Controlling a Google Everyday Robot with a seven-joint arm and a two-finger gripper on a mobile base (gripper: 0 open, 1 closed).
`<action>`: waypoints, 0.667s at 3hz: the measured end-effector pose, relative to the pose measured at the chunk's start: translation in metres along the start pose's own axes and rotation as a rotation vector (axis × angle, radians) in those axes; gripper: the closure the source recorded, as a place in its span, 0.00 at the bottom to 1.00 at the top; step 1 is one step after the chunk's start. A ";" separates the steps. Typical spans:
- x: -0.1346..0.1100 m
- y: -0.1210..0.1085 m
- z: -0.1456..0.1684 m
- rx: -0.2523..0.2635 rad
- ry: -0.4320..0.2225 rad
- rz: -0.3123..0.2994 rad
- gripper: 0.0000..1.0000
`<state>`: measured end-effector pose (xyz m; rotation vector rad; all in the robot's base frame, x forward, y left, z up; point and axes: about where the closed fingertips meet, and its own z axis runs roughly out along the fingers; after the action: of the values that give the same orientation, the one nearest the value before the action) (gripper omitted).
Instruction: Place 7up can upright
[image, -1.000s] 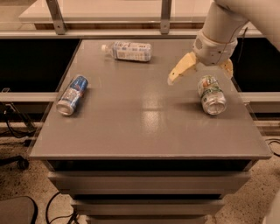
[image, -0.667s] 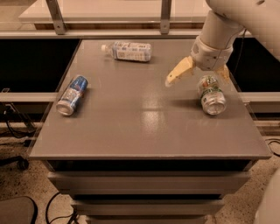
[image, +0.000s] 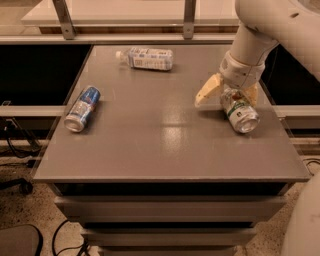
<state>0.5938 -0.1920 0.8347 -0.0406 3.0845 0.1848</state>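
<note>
The 7up can (image: 239, 111), green and white with silver ends, lies on its side at the right of the grey table (image: 160, 150), its silver end facing the front. My gripper (image: 227, 95) is open and low over the can's far end. One tan finger (image: 207, 91) stands left of the can, the other (image: 252, 93) is partly hidden behind it on the right. The fingers straddle the can's rear part.
A blue and silver can (image: 83, 108) lies on its side at the table's left. A clear plastic bottle (image: 145, 58) lies at the back centre. A railing runs behind the table. The right table edge is close to the 7up can.
The gripper has come down and slightly left, closer to the table, so its fingers now sit around the can's far end. The can has turned slightly.
</note>
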 end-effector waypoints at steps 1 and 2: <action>-0.001 -0.003 0.005 -0.006 0.007 0.009 0.41; -0.004 -0.003 0.000 -0.010 -0.005 -0.004 0.65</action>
<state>0.5975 -0.1952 0.8341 -0.0464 3.0779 0.1996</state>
